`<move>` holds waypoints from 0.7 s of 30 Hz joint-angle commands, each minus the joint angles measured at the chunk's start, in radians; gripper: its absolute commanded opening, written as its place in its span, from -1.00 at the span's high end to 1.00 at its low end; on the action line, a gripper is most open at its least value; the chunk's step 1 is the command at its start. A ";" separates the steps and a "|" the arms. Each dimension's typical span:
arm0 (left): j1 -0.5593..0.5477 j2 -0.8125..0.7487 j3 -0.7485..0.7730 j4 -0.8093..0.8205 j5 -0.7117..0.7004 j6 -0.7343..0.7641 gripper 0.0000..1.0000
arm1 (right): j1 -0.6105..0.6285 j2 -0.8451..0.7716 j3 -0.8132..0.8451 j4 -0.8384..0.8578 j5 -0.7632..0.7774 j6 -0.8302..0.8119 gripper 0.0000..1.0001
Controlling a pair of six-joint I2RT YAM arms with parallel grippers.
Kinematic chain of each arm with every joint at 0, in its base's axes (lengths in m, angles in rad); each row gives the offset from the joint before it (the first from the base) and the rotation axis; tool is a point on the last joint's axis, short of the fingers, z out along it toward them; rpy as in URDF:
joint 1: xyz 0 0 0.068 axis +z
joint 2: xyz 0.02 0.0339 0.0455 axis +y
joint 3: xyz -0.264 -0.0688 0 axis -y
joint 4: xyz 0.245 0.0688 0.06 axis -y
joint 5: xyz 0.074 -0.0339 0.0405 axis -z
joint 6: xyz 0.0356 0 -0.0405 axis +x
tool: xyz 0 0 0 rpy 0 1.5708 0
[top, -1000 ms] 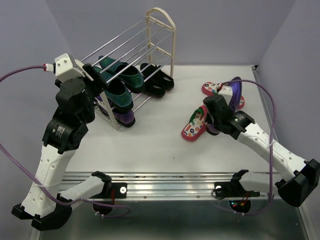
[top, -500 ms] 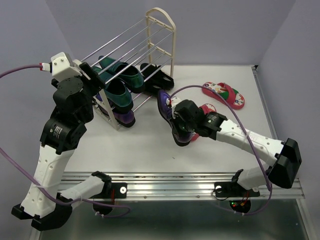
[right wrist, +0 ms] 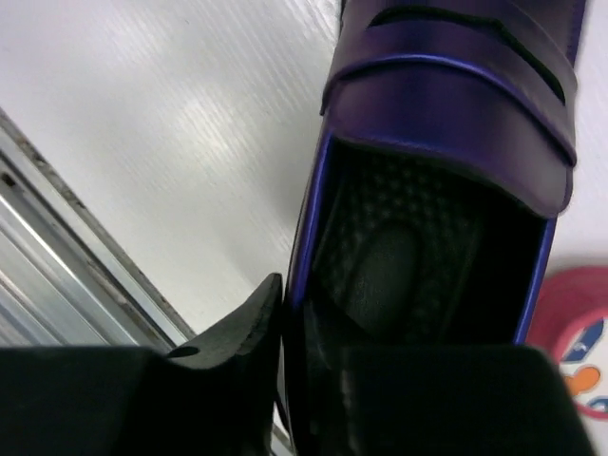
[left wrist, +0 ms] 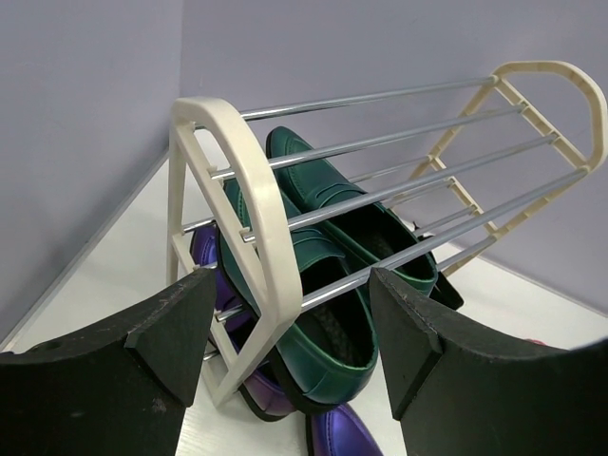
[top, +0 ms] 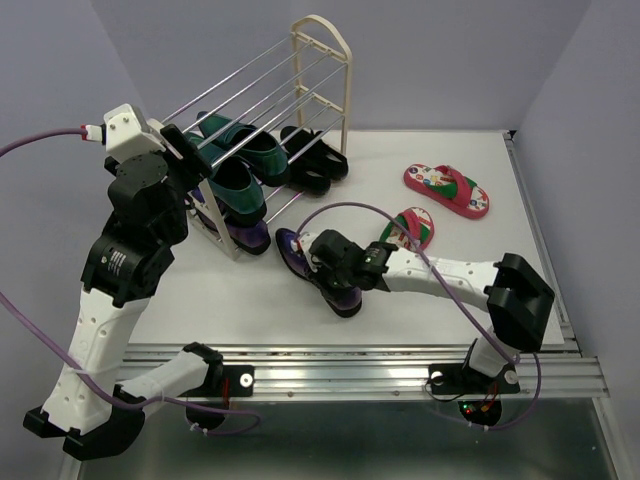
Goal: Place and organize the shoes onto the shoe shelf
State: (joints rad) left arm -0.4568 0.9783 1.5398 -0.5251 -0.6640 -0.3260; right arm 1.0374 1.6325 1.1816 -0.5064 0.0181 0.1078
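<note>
My right gripper [top: 335, 265] is starting to let go of a glossy purple loafer [top: 300, 255], low over the table in front of the shoe shelf [top: 322, 60]. In the right wrist view one finger [right wrist: 237, 332] is at the outside of the loafer's [right wrist: 446, 104] side wall and the other is inside the shoe. The shelf holds dark green shoes [top: 240, 155], black shoes [top: 312, 162] and a second purple loafer [top: 248, 235] at the bottom. Two red flip-flops [top: 447, 190] [top: 408, 228] lie on the table at the right. My left gripper [left wrist: 294, 332] is open, held short of the shelf's cream end frame [left wrist: 256, 209].
The metal rail [top: 350, 365] runs along the table's near edge, just in front of the loafer at my right gripper. Purple cables loop over both arms. Grey walls close in the back and sides, with the shelf near the back left wall.
My right arm has swung the purple loafer left, from beside the flip-flops to in front of the shelf. One flip-flop is uncovered. The left arm has barely moved.
</note>
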 commanded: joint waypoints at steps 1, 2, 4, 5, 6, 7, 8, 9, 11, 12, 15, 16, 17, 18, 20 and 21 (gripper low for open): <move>-0.002 -0.006 0.023 0.016 -0.005 -0.002 -0.52 | -0.004 -0.029 0.009 0.141 0.078 -0.037 0.15; -0.002 -0.004 0.022 0.019 -0.005 -0.002 -0.52 | -0.004 -0.037 0.004 0.146 0.092 -0.034 -0.15; -0.002 -0.001 0.020 0.019 -0.002 -0.005 -0.52 | -0.004 -0.059 -0.014 0.164 0.103 -0.022 -0.59; -0.002 -0.001 0.019 0.023 0.000 -0.005 -0.51 | -0.004 -0.075 -0.025 0.172 0.109 -0.016 -0.64; -0.002 0.000 0.017 0.025 0.004 -0.005 -0.51 | -0.004 -0.110 -0.043 0.180 0.124 -0.005 -0.68; -0.002 0.000 0.016 0.028 0.006 -0.005 -0.52 | -0.004 -0.129 -0.049 0.184 0.132 0.001 -0.69; -0.002 0.002 0.016 0.030 0.007 -0.005 -0.52 | -0.004 -0.147 -0.057 0.190 0.144 0.013 -0.69; -0.002 0.003 0.014 0.031 0.010 -0.005 -0.52 | -0.004 -0.190 -0.068 0.195 0.170 0.030 -0.69; -0.002 0.005 0.013 0.033 0.015 -0.008 -0.52 | -0.004 -0.230 -0.097 0.201 0.216 0.052 -0.69; -0.002 0.005 0.011 0.034 0.015 -0.008 -0.52 | -0.004 -0.256 -0.105 0.200 0.271 0.070 -0.66; -0.002 0.003 0.002 0.040 0.023 -0.012 -0.52 | -0.054 -0.279 -0.129 0.169 0.304 0.119 -0.60; -0.002 0.003 0.002 0.040 0.023 -0.012 -0.52 | -0.072 -0.286 -0.140 0.158 0.296 0.133 -0.58; -0.002 0.003 0.000 0.040 0.023 -0.013 -0.52 | -0.092 -0.295 -0.149 0.155 0.281 0.147 -0.58; -0.002 0.005 0.000 0.040 0.024 -0.015 -0.52 | -0.123 -0.302 -0.167 0.151 0.243 0.164 -0.57; -0.002 0.003 -0.003 0.039 0.023 -0.013 -0.52 | -0.149 -0.313 -0.178 0.128 0.205 0.181 -0.57; -0.002 0.002 -0.004 0.040 0.024 -0.013 -0.52 | -0.149 -0.310 -0.184 0.114 0.183 0.191 -0.56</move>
State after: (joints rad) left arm -0.4568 0.9863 1.5375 -0.5247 -0.6395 -0.3389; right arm 0.9218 1.3392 1.0237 -0.3710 0.2440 0.2340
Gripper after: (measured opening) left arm 0.760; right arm 0.785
